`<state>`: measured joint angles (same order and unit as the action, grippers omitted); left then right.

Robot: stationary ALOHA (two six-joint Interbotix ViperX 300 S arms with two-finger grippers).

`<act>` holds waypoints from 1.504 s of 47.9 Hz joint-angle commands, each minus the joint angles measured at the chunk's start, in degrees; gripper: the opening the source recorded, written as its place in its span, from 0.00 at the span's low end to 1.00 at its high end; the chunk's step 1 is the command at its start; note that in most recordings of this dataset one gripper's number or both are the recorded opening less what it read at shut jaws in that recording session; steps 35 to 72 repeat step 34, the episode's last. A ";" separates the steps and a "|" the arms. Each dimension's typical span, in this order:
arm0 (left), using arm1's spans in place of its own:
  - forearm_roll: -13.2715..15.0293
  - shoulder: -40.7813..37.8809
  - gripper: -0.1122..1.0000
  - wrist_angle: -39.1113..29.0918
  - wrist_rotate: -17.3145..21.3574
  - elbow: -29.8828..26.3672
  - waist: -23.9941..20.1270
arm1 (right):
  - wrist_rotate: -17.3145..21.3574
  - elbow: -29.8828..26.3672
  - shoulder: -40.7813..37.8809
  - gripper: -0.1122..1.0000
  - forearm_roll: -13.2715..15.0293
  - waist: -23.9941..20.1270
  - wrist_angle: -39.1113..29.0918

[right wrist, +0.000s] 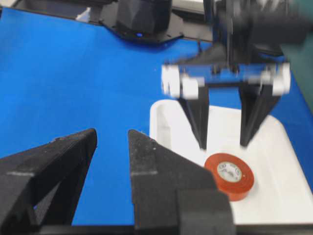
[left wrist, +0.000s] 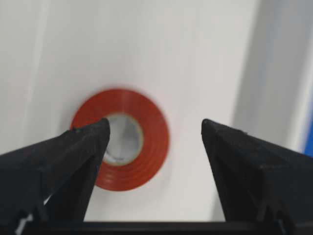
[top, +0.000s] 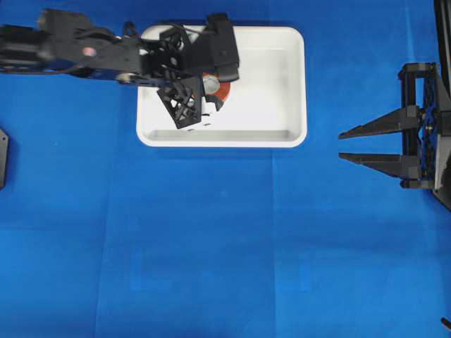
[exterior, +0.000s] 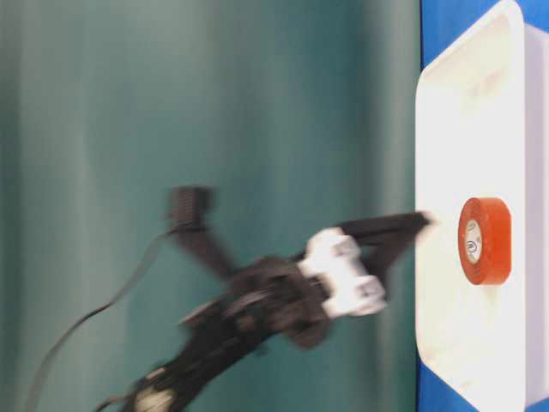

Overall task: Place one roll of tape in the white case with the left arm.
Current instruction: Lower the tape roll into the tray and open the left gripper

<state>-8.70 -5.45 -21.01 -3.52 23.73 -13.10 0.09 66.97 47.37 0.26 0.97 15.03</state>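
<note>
I see the roll of tape (right wrist: 229, 176) lying flat inside the white case (top: 292, 84), with my left gripper (right wrist: 222, 146) just above it, jaws spread and holding nothing.

a robotics lab bench — blue cloth (top: 211, 246), teal backdrop curtain (exterior: 214, 103).

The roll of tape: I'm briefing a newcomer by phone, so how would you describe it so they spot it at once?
Find the white case on the blue cloth. Lying flat on its floor, under the left arm's open pincer, is the roll of tape. It is a small orange-red ring with a pale core, the only coloured thing in the case.
</note>
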 commanded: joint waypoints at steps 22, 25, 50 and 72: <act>0.09 21.71 0.74 13.97 -0.53 12.83 7.73 | 0.00 -0.97 1.76 0.00 0.09 0.09 0.18; 0.09 23.38 0.74 18.28 -0.70 15.21 8.26 | 0.00 -0.97 1.85 0.00 0.09 0.00 0.18; 1.14 27.95 0.74 28.12 -0.70 21.09 9.40 | -0.18 -0.97 1.93 0.00 0.09 0.00 0.18; 1.14 27.95 0.74 28.12 -0.70 21.09 9.40 | -0.18 -0.97 1.93 0.00 0.09 0.00 0.18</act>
